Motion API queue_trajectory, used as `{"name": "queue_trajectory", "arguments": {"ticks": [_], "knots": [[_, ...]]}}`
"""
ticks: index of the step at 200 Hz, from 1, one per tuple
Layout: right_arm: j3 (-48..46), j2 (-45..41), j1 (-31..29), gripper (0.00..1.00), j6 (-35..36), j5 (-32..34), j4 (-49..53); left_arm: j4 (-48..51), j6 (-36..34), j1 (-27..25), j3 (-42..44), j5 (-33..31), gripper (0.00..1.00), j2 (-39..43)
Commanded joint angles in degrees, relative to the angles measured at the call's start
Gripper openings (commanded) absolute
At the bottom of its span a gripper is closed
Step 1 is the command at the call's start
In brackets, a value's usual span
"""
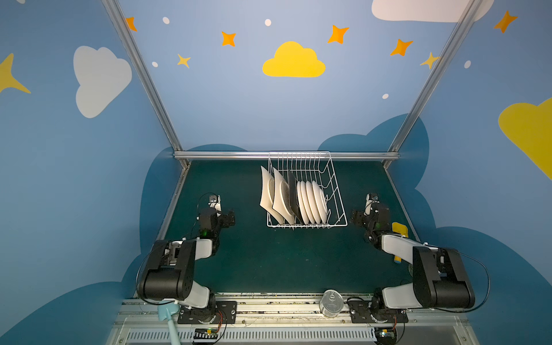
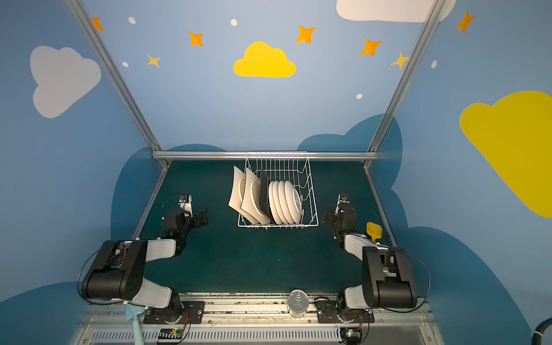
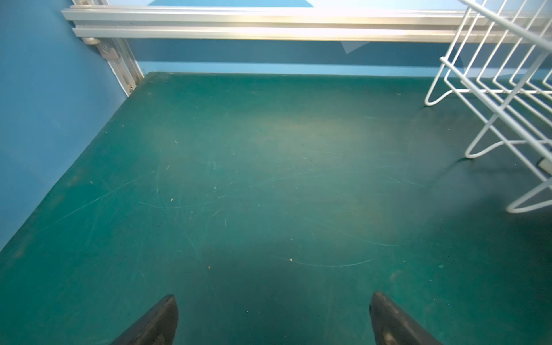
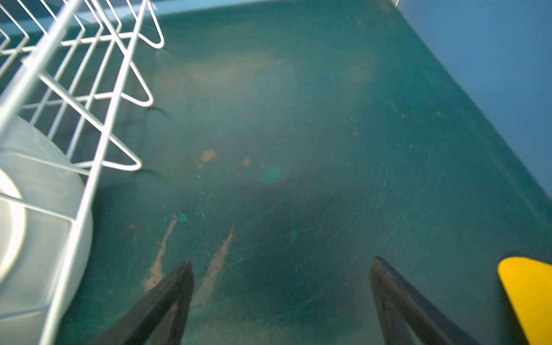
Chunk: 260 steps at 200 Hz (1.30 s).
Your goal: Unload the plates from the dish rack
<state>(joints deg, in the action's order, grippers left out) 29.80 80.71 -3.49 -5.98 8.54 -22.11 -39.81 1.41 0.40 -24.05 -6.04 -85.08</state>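
The white wire dish rack (image 1: 307,226) (image 2: 277,227) stands at the back middle of the green table. Upright in it, from left to right, are two cream square plates (image 1: 265,191) (image 2: 237,191), a black square plate (image 1: 294,194) (image 2: 265,194) and several round white plates (image 1: 312,201) (image 2: 283,201). My left gripper (image 1: 229,219) (image 3: 274,295) is open over bare mat, well left of the rack (image 3: 490,106). Open too, my right gripper (image 1: 357,218) (image 4: 282,260) hovers just right of the rack (image 4: 95,167), with a round plate (image 4: 44,239) showing behind the wires. Neither holds anything.
A yellow scraper (image 1: 399,230) (image 4: 531,292) lies by the right table edge, partly under my right arm. A metal can (image 1: 331,302) stands on the front rail. A pale blue tool (image 1: 168,313) hangs at the front left. An aluminium rail (image 1: 283,155) and blue walls close in the table.
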Motion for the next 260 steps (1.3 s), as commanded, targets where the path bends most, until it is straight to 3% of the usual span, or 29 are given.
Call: {"name": "queue_trajectory", "arguments": {"ticks": [1,42,78,117,148,200,260], "knots": [[2.1,-3.7,-0.9,0.92,-0.1,2.8,3.8,5.9,-1.2,-0.3,-2.3,1.7,1.0,5.2],[4.4,-11.2,-1.0,0.92,-2.4,9.4,10.2,14.2,-1.0,-0.7,-6.1,4.9,1.0,16.1],[8.4,-18.3,-0.7,0.91,-0.4,9.5,16.5,32.2,-0.2,-0.6,-16.9,9.8,1.0,23.7],[12.3,-23.5,-0.8,0.92,3.9,-1.4,19.3,46.9,5.6,-0.7,-27.9,15.9,1.0,26.1],[20.9,-24.6,-0.8,0.92,6.0,-10.4,31.1,61.1,5.8,-1.3,-38.0,22.4,1.0,24.5],[32.3,-21.0,-1.9,0.92,4.9,-26.9,42.1,80.0,6.6,-4.9,-53.8,23.1,1.0,16.3],[39.0,-16.7,-6.5,0.92,4.9,-34.2,48.0,87.9,11.1,-10.1,-62.0,23.5,0.98,6.5]]}}
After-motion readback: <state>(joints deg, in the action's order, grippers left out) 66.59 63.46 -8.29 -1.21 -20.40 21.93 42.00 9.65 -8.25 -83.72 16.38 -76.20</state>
